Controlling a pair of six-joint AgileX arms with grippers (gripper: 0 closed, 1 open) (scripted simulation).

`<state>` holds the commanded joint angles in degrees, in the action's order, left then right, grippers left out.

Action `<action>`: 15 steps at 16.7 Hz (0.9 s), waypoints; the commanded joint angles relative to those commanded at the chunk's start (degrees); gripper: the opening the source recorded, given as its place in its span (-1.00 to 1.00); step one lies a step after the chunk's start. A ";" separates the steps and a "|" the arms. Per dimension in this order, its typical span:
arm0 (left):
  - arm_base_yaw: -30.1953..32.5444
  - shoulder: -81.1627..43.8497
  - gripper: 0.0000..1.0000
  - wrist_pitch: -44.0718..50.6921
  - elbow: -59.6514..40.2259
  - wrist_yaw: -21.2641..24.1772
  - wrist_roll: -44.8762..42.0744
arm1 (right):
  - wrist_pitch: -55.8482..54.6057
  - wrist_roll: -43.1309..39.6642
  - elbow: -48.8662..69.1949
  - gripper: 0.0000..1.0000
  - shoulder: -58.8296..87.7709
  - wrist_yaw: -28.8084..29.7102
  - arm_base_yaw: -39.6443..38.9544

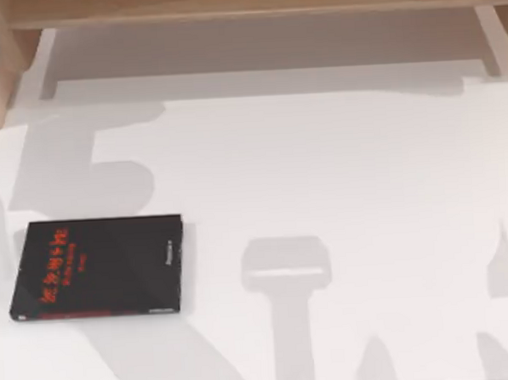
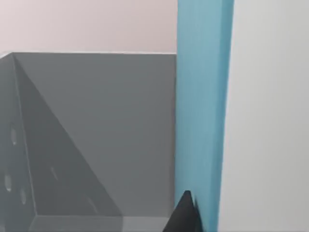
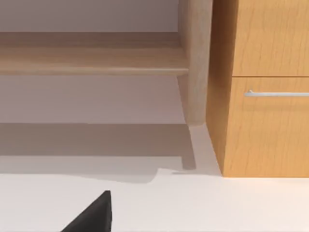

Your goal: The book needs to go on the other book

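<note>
The book (image 2: 203, 116) stands upright as a tall teal-blue strip in the left wrist view, in front of a grey box-like wall (image 2: 106, 135). A dark tip of my left gripper (image 2: 186, 217) lies right against the book's lower part; whether it holds the book is not visible. The other book (image 1: 100, 268), black with red lettering, lies flat on the white table (image 1: 338, 177) at its left side. A dark tip of my right gripper (image 3: 94, 215) hangs over the white table, facing the wooden furniture.
A wooden shelf (image 1: 253, 3) runs along the table's back edge. In the right wrist view, a wooden cabinet (image 3: 263, 87) with a metal drawer handle (image 3: 277, 93) stands beside a shelf post (image 3: 195, 63). Arm shadows fall across the table.
</note>
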<state>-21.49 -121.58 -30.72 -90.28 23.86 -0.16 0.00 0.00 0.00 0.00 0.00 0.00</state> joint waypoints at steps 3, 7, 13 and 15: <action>0.00 0.00 -1.00 0.00 0.00 0.00 0.00 | 0.00 0.00 0.00 1.00 0.00 0.00 0.00; 0.00 0.00 -1.00 0.00 0.00 0.00 0.00 | 0.00 0.00 0.00 1.00 0.00 0.00 0.00; -0.65 2.62 -1.00 0.93 1.61 0.42 -0.11 | 0.00 0.00 0.00 1.00 0.00 0.00 0.00; -0.67 2.71 -1.00 0.97 1.66 0.44 -0.11 | 0.00 0.00 0.00 1.00 0.00 0.00 0.00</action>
<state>-22.16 -118.86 -29.75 -88.62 24.30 -0.27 0.00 0.00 0.00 0.00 0.00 0.00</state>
